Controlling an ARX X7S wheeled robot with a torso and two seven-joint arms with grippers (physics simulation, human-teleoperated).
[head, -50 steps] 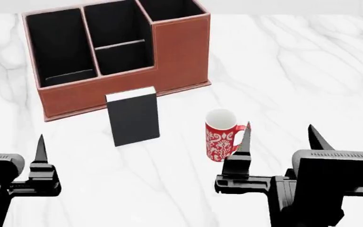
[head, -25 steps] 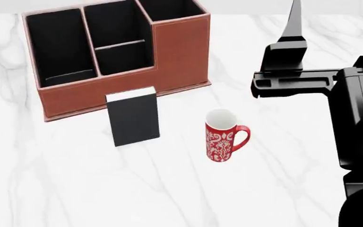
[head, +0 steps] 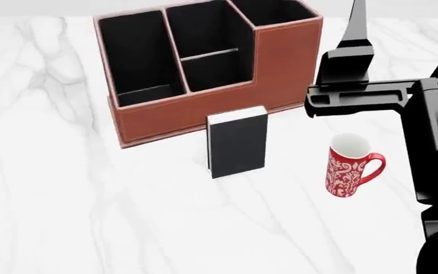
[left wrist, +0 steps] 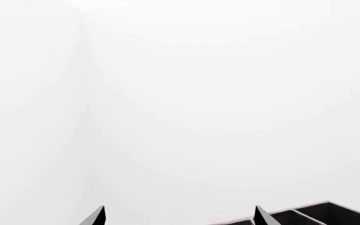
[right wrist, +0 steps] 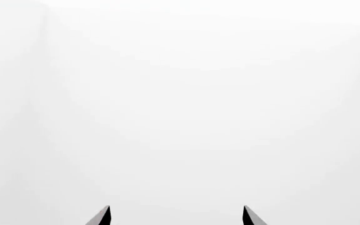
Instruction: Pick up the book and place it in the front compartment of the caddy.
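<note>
A: Nothing is being held yet; the thick black hardback book [head: 238, 142] is standing upright on the white marble table [head: 89, 217], just in front of the reddish-brown leather-look caddy [head: 211, 105]. The approach is the step in hand.

B: Grippers?

A: The right gripper [right wrist: 176, 216] and left gripper [left wrist: 178, 216] are both showing fingertips spread wide, empty, raised high.

B: Next?

A: One arm is needing to descend onto the book, avoiding the red-and-white patterned mug [head: 350, 165] nearby, then lift it over the caddy's wall into the front compartment [head: 215, 69].
</note>
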